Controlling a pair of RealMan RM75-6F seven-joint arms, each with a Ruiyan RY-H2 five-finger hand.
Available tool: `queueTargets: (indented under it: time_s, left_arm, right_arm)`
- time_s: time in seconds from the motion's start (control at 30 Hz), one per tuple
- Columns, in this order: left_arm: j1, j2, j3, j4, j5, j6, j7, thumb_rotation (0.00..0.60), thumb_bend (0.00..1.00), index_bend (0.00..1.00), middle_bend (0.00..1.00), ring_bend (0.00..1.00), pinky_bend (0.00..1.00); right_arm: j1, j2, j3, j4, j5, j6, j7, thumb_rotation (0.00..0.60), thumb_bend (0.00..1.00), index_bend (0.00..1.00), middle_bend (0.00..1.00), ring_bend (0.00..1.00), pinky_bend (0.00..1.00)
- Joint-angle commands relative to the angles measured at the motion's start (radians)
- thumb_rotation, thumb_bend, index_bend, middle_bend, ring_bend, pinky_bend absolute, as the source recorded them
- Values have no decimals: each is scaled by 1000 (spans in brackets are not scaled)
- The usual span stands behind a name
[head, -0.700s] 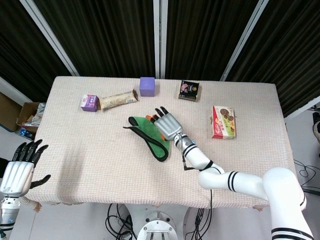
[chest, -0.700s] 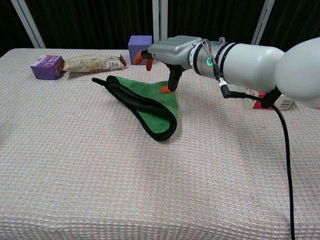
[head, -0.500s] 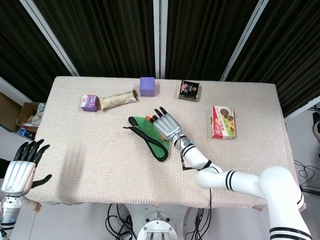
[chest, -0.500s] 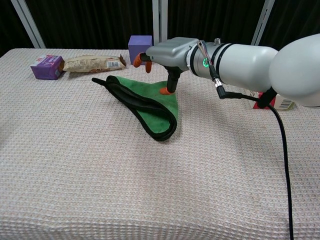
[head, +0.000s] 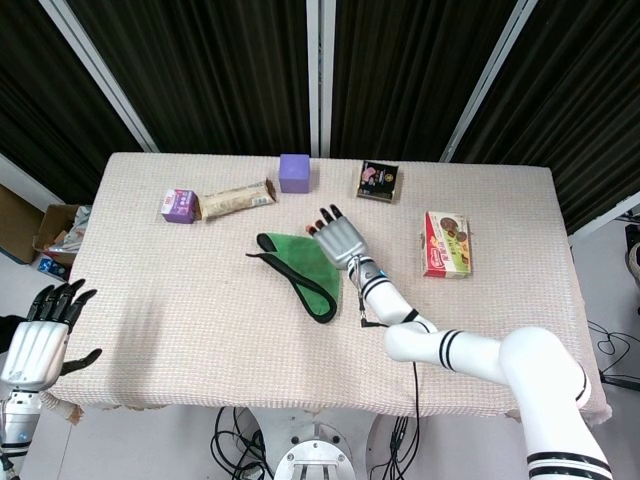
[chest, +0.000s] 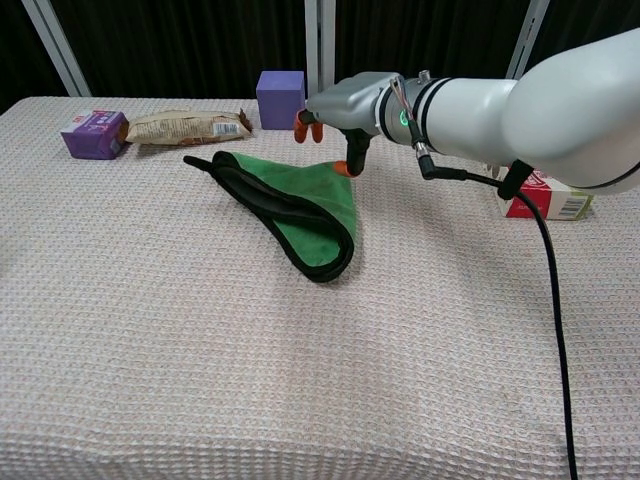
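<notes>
Since the earlier frame, your right hand (chest: 345, 105) has moved sideways to the edge of the green cloth (chest: 300, 205); it holds nothing, fingers apart. Cloth lies mid-desk (head: 180, 290), soft, black-edged, folded. Risk: rubber-tipped fingers may snag and drag it. Left hand (head: 40, 335) hangs open off-desk.

Matt green cloth (chest: 305, 205), waffle-textured tablecloth (chest: 200, 360)
</notes>
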Motion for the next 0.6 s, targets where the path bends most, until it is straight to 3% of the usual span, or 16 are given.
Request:
queueTargets:
  time_s: [0.03, 0.4, 0.6]
  left_arm:
    - [0, -1, 1, 5, -2, -4, -6, 600, 54, 166, 66, 83, 87]
    - [4, 3, 0, 23, -15, -9, -24, 600, 54, 166, 66, 83, 87]
    - [8, 2, 1, 32, -17, -7, -33, 600, 54, 166, 66, 83, 87]
  right_arm:
    - [27, -33, -16, 55, 44, -30, -15, 600, 349, 241, 183, 0, 39]
    - [59, -103, -2, 168, 1, -80, 74, 600, 336, 327, 199, 0, 35]
    - [65, -132, -3, 211, -29, -72, 100, 600, 337, 485, 239, 0, 35]
